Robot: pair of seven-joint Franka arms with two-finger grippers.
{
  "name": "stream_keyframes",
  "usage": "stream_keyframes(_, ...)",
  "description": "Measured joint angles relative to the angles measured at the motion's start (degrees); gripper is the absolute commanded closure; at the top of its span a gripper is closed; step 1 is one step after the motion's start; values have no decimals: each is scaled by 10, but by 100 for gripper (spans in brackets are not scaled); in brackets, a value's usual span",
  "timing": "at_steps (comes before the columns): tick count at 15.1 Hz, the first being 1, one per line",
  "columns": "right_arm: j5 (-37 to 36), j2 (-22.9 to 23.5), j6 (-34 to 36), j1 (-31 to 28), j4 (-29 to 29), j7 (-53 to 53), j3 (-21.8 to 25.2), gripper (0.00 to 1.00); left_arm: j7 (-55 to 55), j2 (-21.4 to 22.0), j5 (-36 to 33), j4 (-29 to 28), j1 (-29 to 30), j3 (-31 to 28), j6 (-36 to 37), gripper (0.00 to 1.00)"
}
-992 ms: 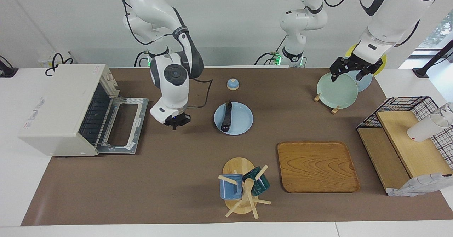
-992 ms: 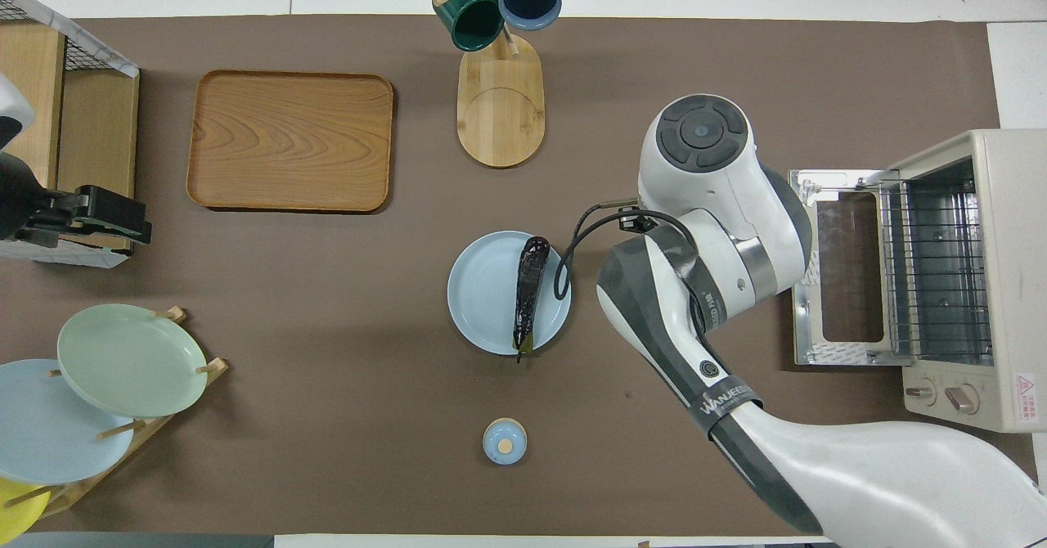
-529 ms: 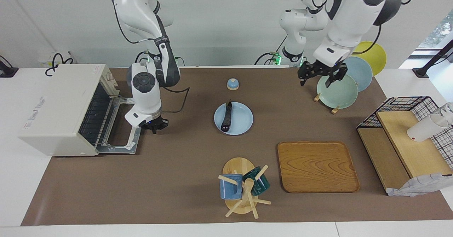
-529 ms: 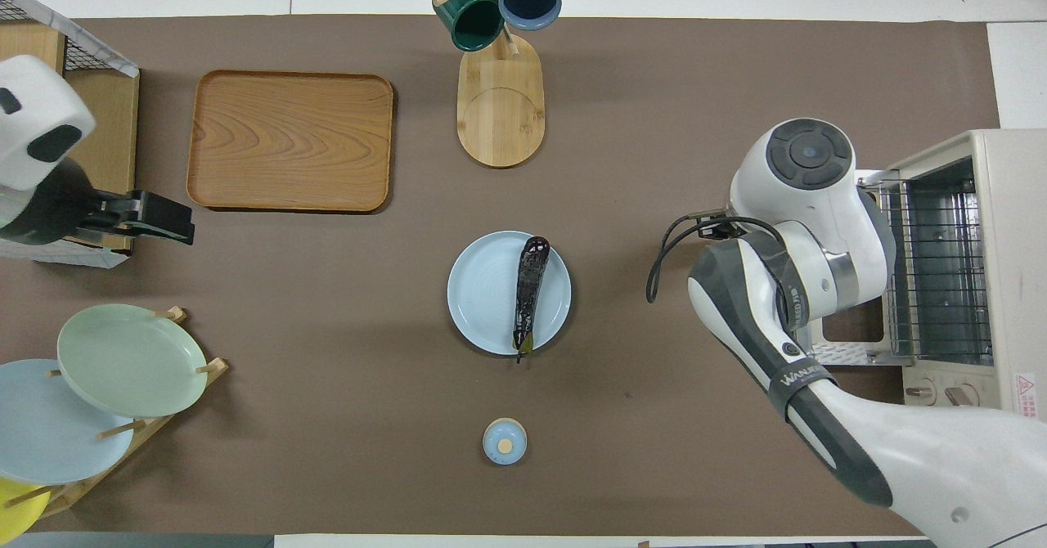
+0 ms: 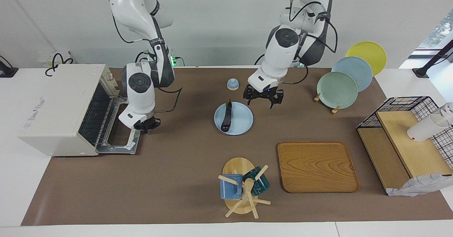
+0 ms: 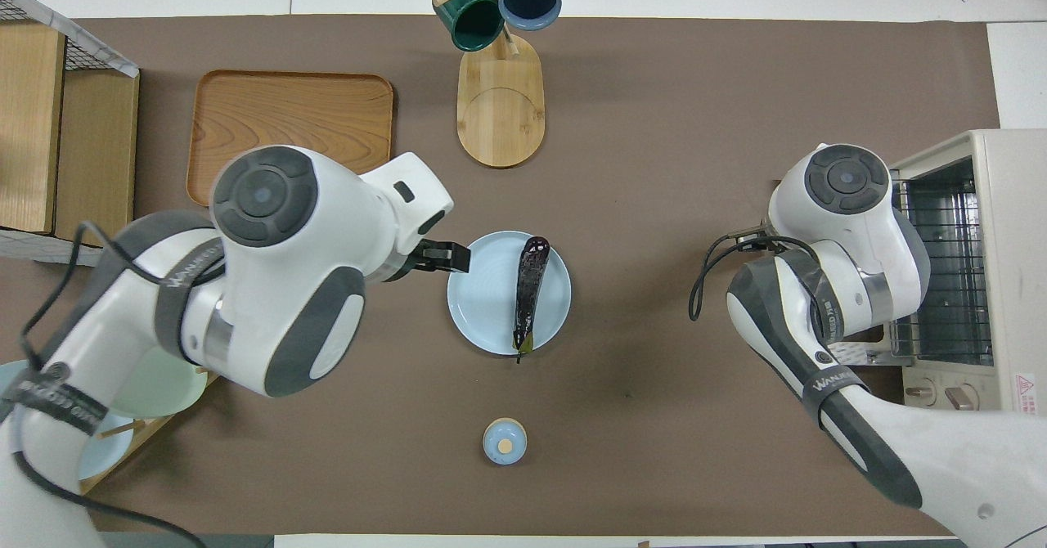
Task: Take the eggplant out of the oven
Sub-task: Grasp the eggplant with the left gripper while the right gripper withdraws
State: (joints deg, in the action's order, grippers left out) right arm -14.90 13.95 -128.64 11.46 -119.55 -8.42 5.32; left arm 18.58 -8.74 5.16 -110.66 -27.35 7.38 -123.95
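Both of my tools are over the bench. My right tool [image 5: 147, 125] hangs at the handle edge of the oven's [image 5: 60, 108] dropped door [image 5: 122, 125], its fingertips pressed together with nothing between them. My left tool [image 5: 263, 97] hangs with its fingers spread apart, holding nothing, over the brown mat [image 5: 177, 180] just beside the light blue plate [image 5: 241, 123], at the plate's edge toward the left arm's end of the bench; in the overhead view its dark tip [image 6: 446, 256] shows at the plate's rim [image 6: 478, 290].

Nearest to me on the mat sits a small blue lid with a wooden knob [image 5: 232, 84]. Toward the left arm's end stands a wooden rack with a green plate [image 5: 337, 90], a blue one and a yellow one leaning in it.

Next out, the eggplant [image 5: 226, 116] lies on the light blue plate, out of the oven, its green stem tip pointing toward me. The oven stands open at the right arm's end of the bench, its wire rack [image 6: 941, 262] bare.

Farther out lie a wooden tray [image 5: 316, 166] and a wooden mug tree [image 5: 240, 191] carrying a blue mug and a dark green mug. At the left arm's end stands a wood-and-wire shelf [image 5: 403, 145] with a white cup [image 5: 426, 127] lying on it.
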Motion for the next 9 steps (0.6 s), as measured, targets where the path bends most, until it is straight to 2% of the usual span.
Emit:
stream_keyframes(6,0,-3,9,-13,4,48,-5,97,43,-64,0,-16,-50,0,-100,1)
stream_keyframes(9,-1,-16,94,-14,57,79,-9,97,70,-94,0,-16,-74,-1,-142,5)
